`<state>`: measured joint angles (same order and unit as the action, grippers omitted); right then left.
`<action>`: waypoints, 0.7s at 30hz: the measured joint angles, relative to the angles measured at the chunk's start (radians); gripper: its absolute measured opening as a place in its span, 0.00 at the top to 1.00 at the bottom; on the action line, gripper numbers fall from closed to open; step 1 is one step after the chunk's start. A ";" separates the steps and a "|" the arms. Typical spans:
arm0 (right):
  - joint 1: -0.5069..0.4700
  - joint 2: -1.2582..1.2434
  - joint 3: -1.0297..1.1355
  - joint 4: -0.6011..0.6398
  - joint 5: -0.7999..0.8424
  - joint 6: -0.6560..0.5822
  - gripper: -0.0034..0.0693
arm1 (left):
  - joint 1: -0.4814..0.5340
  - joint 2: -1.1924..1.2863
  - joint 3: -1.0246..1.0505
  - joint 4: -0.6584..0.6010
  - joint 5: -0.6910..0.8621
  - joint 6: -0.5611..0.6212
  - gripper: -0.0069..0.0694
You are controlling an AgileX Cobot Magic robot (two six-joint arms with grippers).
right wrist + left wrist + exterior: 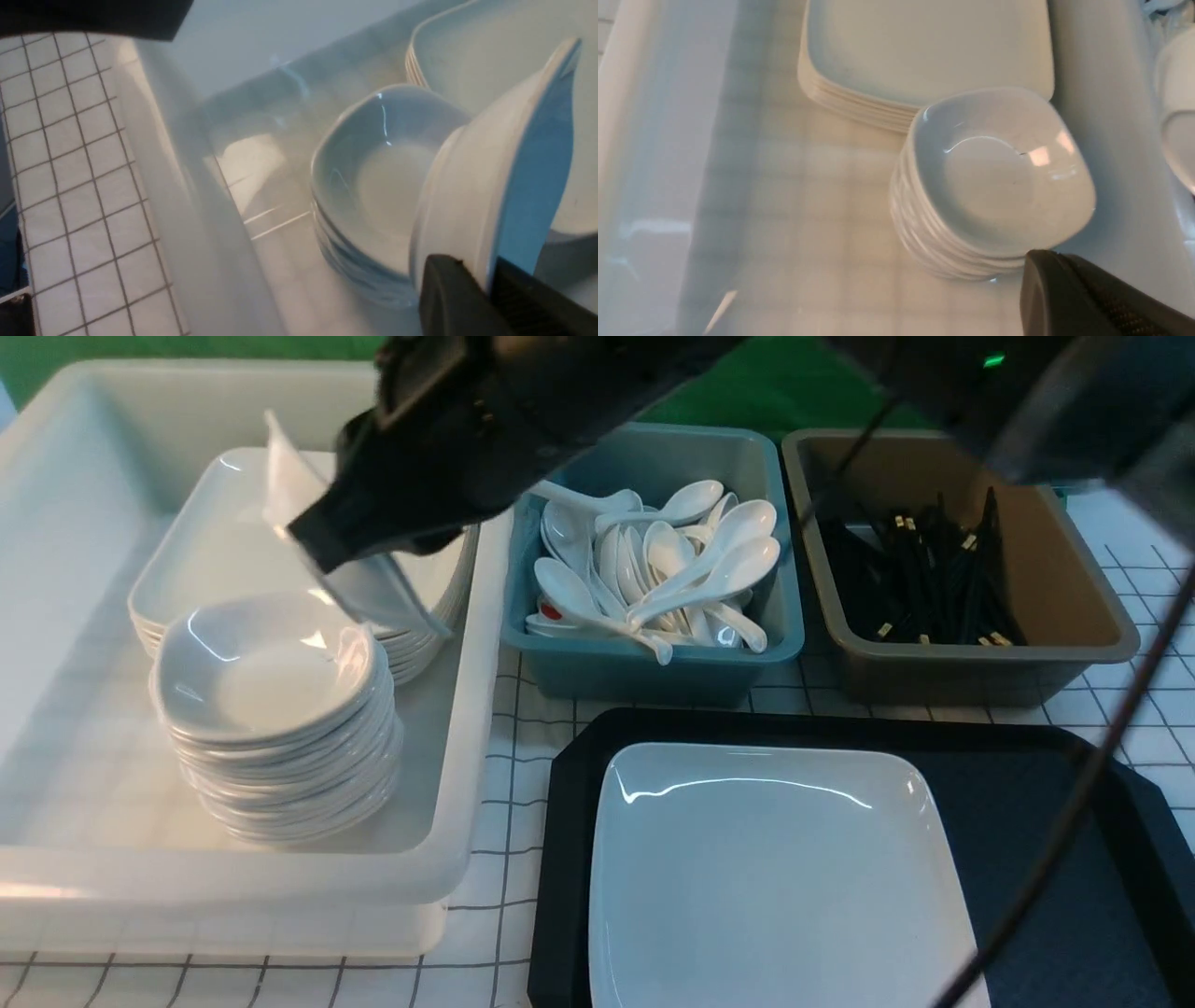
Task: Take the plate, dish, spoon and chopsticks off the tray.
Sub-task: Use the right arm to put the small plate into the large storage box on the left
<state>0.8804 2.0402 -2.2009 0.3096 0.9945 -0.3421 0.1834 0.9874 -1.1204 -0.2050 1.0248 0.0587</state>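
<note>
Right wrist view: right end effector [488, 282] clamps dish [467, 196], tilted steeply on edge, over stack [369, 186].

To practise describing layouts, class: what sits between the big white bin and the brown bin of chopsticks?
The blue bin filled with white spoons, between the white bin and the brown bin; the front view shows it.

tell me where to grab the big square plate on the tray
Probably pinch the raised rim of the plate at its right edge, coming in from the right: it lies flat on the tray, so only the rim offers a lip, and the tray is bare on that side.
</note>
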 joint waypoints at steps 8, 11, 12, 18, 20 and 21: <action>0.026 0.179 -0.188 -0.042 -0.020 -0.011 0.89 | 0.012 -0.005 0.021 -0.004 0.005 0.013 0.91; 0.026 0.212 -0.192 -0.046 -0.036 -0.024 0.89 | 0.012 -0.005 0.021 -0.004 -0.001 0.013 0.91; 0.026 0.220 -0.192 -0.044 -0.042 -0.028 0.88 | 0.012 -0.005 0.021 -0.004 -0.004 0.013 0.91; 0.028 0.227 -0.193 -0.044 -0.050 -0.041 0.72 | 0.012 -0.005 0.021 -0.004 -0.010 0.014 0.91; 0.033 0.227 -0.195 -0.044 -0.050 -0.043 0.57 | 0.012 -0.005 0.021 -0.004 -0.010 0.014 0.91; 0.035 0.227 -0.197 -0.044 -0.048 -0.044 0.53 | 0.012 -0.005 0.021 -0.004 -0.010 0.014 0.91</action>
<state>0.9151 2.2670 -2.3977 0.2659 0.9468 -0.3863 0.1959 0.9828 -1.0992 -0.2093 1.0147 0.0728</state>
